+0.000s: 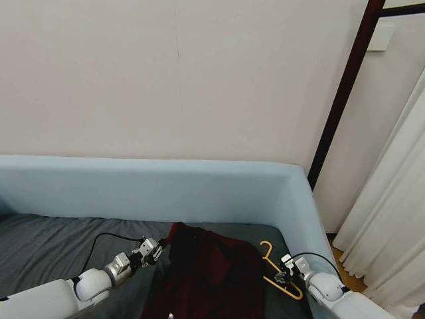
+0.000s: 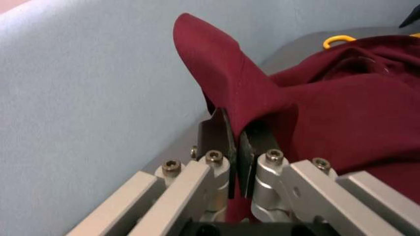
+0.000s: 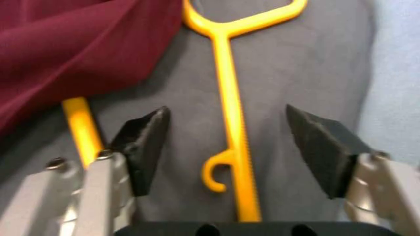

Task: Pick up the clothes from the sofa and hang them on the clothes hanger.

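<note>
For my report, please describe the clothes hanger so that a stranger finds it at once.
Find the pale blue sofa and go to its end by the white curtain. Beside the dark red cloth garment, which the left gripper pinches, a thin yellow plastic hanger lies on the grey seat under the open right gripper. Nothing else there is yellow.

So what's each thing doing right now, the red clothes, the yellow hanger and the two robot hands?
red clothes, lying on the sofa seat, one edge pinched up, not hung yet.
yellow hanger, flat on the seat, partly under the red clothes.
left gripper, shut on the red clothes' edge.
right gripper, open, a finger on each side of the hanger's bar.
</note>
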Controlling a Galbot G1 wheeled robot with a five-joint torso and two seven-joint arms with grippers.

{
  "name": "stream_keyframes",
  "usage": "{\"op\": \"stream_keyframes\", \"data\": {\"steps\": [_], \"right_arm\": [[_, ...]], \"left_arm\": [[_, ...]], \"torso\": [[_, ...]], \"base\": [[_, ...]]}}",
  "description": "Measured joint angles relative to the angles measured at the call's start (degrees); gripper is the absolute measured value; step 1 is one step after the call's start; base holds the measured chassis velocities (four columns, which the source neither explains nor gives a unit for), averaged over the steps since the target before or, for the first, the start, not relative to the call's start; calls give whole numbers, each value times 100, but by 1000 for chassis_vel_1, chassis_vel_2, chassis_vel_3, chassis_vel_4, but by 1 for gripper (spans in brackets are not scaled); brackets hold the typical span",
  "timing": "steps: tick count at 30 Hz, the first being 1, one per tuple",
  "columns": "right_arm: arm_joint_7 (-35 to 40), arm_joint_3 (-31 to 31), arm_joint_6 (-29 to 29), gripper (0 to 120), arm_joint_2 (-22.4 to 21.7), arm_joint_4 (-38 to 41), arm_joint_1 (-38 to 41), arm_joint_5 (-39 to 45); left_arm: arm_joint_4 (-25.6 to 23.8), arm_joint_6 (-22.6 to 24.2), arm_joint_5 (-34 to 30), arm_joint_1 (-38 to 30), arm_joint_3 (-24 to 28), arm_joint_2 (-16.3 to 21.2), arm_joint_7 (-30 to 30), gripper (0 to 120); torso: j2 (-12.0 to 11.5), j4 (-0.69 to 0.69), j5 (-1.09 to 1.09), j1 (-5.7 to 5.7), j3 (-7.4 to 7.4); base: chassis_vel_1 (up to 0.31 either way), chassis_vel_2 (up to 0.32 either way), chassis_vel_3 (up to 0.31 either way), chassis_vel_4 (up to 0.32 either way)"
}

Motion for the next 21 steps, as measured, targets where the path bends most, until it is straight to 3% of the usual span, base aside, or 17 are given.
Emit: {"op": "stream_keyframes", "data": {"steps": [7, 8, 9, 14, 21], "right_arm": [[-167, 57, 53, 47, 160, -302, 28, 30], [-194, 77, 75, 41, 177, -349, 30, 39], [-238, 198, 97, 28, 199, -424, 25, 131], [-287, 318, 94, 10, 214, -498, 12, 168], [-224, 796, 10, 5, 466, -850, 1, 118]], "left_arm": [[17, -14, -81, 7, 2, -13, 5, 0], [15, -14, -83, -2, 9, -13, 6, 0], [4, -14, -85, -41, 29, -12, 8, 0], [-3, -14, -88, -57, 47, -16, 9, 0], [-14, -33, -169, -12, 33, -34, 3, 0]], "torso": [[0, -1, 1, 0, 0], [0, 0, 1, 0, 0], [0, 0, 1, 0, 0], [0, -2, 0, 0, 0], [0, 0, 0, 0, 0]], "base": [[0, 0, 0, 0], [0, 0, 0, 0], [0, 0, 0, 0], [0, 0, 0, 0], [0, 0, 0, 0]]}}
